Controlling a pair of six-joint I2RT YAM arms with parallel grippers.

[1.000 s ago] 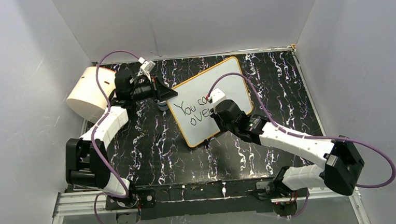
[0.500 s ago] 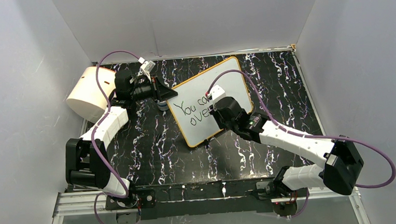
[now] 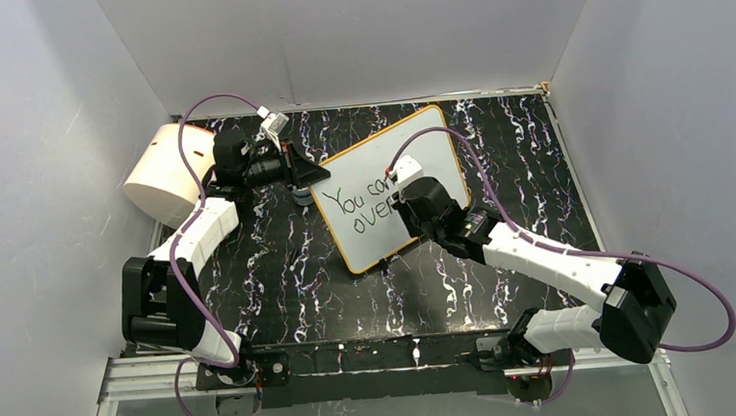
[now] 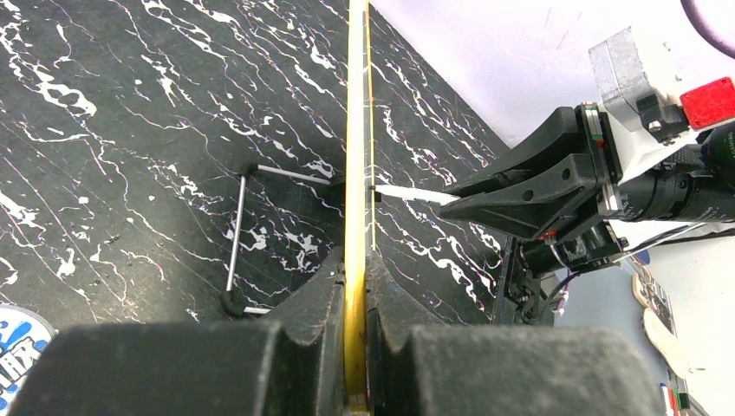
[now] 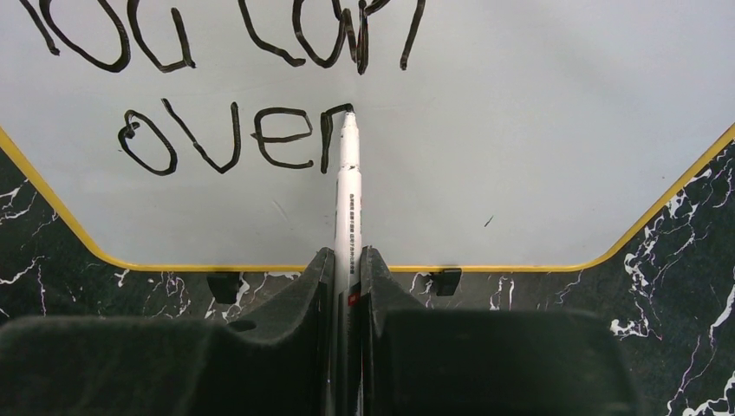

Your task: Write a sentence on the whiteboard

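Top external view is showing, at the far left, a cream cylinder (image 3: 164,172) sitting by the wall, well apart from the work; just right of it the left tool (image 3: 310,183) is clamping the left edge of the whiteboard (image 3: 435,144), which is standing tilted on the black marbled tabletop (image 3: 281,271) near the middle. The left wrist view is showing the board's orange-yellow rim squeezed between that tool's two pads with no gap, so I am judging it closed on the board and steadying it; a thin wire foot (image 4: 236,243) is propping the board from behind.

Moving right across the white face, the sentence (image 5: 234,139) is reading "You ca" on its first line in the top view, the rest lying under the right arm; the right wrist view is giving the end of that line, cropped at the top, and "over" beneath it. The right tool (image 5: 345,260) is gripping a white marker (image 5: 348,186), its fingers narrowed tight around the barrel; the tip is touching the board at the hook of the "r".

By my reading the writing is sitting about halfway; "You can" and "over" are down, while the rest of "overcome" and the closing "this" are waiting; blank board is lying to the right of the tip and below the second line for them.
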